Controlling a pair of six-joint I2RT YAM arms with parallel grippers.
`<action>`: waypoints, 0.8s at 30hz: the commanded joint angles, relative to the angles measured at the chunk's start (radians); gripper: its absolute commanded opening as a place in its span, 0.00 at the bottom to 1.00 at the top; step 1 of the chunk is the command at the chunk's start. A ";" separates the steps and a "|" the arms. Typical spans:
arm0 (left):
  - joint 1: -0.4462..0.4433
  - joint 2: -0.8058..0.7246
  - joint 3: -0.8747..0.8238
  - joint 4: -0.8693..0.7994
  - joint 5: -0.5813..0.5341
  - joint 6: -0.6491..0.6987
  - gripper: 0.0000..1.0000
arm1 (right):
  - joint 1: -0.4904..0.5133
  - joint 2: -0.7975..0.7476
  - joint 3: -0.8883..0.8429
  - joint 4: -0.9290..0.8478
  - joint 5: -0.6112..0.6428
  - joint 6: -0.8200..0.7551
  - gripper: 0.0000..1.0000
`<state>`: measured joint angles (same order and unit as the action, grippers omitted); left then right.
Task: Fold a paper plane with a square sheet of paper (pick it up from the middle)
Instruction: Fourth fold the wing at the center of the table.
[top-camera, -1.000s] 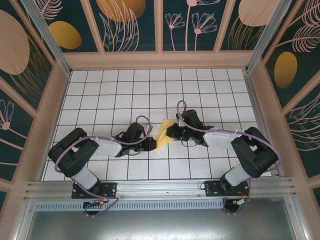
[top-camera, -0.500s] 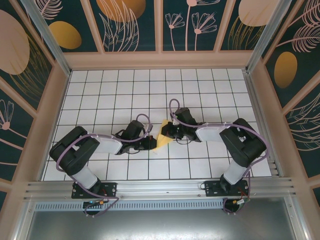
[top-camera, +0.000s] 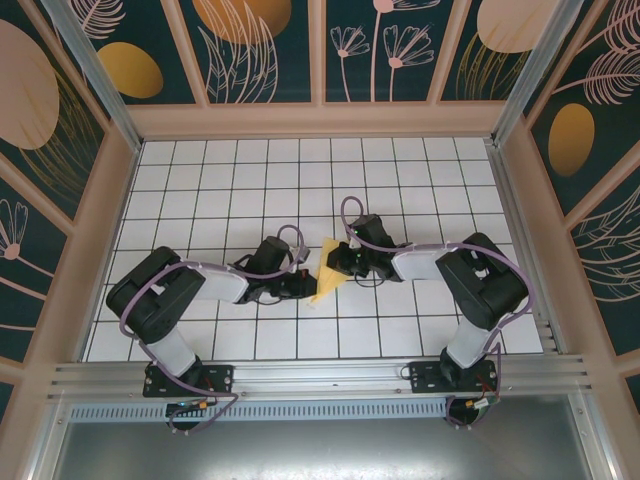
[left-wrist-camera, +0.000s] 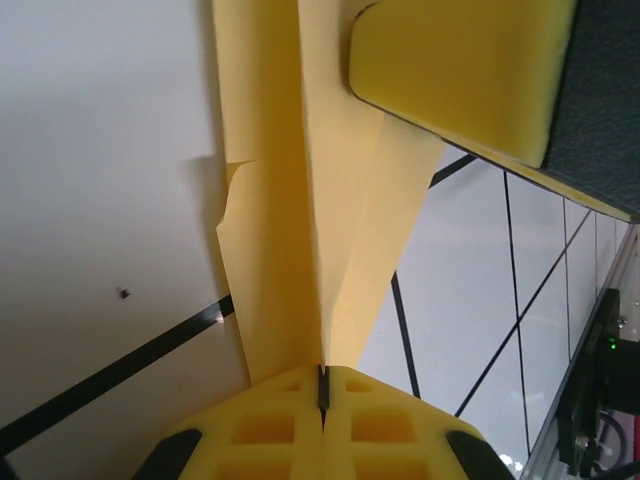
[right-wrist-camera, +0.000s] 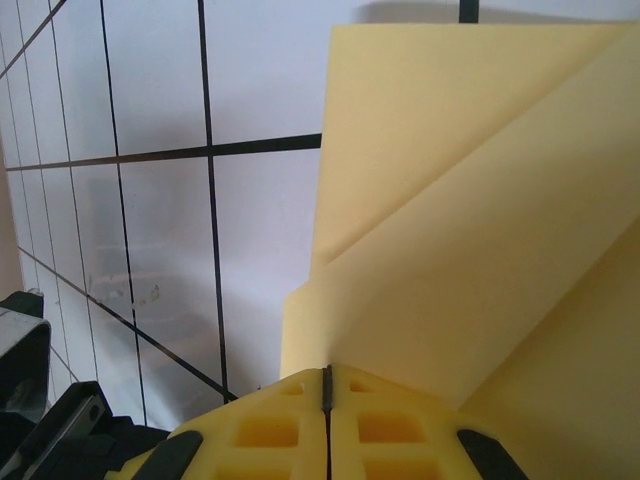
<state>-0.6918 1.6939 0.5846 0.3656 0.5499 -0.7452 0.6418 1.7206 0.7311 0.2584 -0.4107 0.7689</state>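
Note:
The square sheet of paper (top-camera: 324, 281) is a creased pale-yellow wedge held low over the white grid between the two arms. My left gripper (top-camera: 308, 287) pinches its near left end, and in the left wrist view the jaws (left-wrist-camera: 322, 376) are shut on the folded edge of the paper (left-wrist-camera: 285, 200). My right gripper (top-camera: 334, 263) grips the paper's upper middle. In the right wrist view its jaws (right-wrist-camera: 327, 376) are shut, with layered paper (right-wrist-camera: 470, 240) fanning out from them. One of the right gripper's fingers (left-wrist-camera: 460, 70) shows at the top of the left wrist view, against the paper.
The white grid table (top-camera: 250, 180) is boxed in by wooden walls on the left (top-camera: 100, 230), the right (top-camera: 545, 230) and the back. An aluminium rail (top-camera: 320, 378) runs along the near edge. Both arms lie low, elbows out to the sides.
The right gripper has slid left, closer to the left gripper, and the paper between them looks narrower. The left arm has shifted only slightly. Both stay shut.

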 joint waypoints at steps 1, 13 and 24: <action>0.009 0.013 0.037 -0.042 0.047 0.009 0.01 | -0.006 -0.001 -0.008 0.008 0.019 0.018 0.07; 0.058 0.051 0.008 0.028 0.108 -0.060 0.02 | -0.009 0.015 0.007 0.034 -0.046 -0.011 0.08; 0.061 0.063 0.013 0.055 0.130 -0.087 0.02 | -0.013 0.043 0.027 0.006 -0.028 -0.016 0.08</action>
<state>-0.6395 1.7382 0.5964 0.3904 0.6498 -0.8150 0.6353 1.7443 0.7338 0.2657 -0.4423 0.7647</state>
